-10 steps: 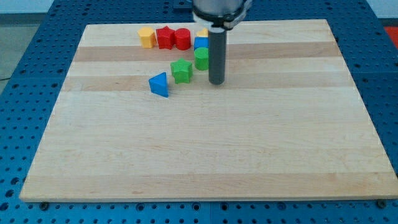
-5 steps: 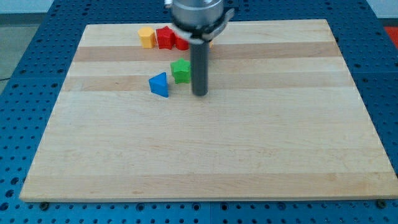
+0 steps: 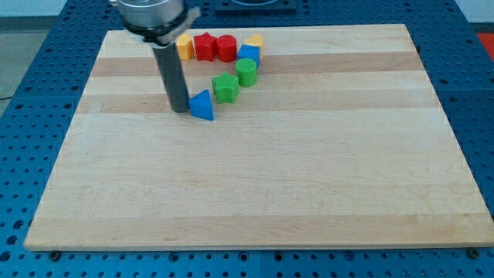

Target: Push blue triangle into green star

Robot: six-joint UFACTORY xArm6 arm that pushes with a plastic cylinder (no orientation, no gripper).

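Wood board [image 3: 309, 185]: my tip [image 3: 179, 109] touching 1 blue triangle [image 3: 202, 105]; 1 green star [image 3: 225, 87] beside.

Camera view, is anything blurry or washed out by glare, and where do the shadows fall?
Camera view: the blocks look sharp; the dark rod's upper housing is cut off at the top edge; my tip sits just left of the blue triangle block; lighting is even and soft, no hard glare on the pale wooden board; only faint shadows hug the green star block.

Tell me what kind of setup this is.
Likely a lab tabletop manipulation rig: a wooden board on a blue perforated bench, small coloured blocks like the blue triangle and green star, with my tip just left of the triangle.
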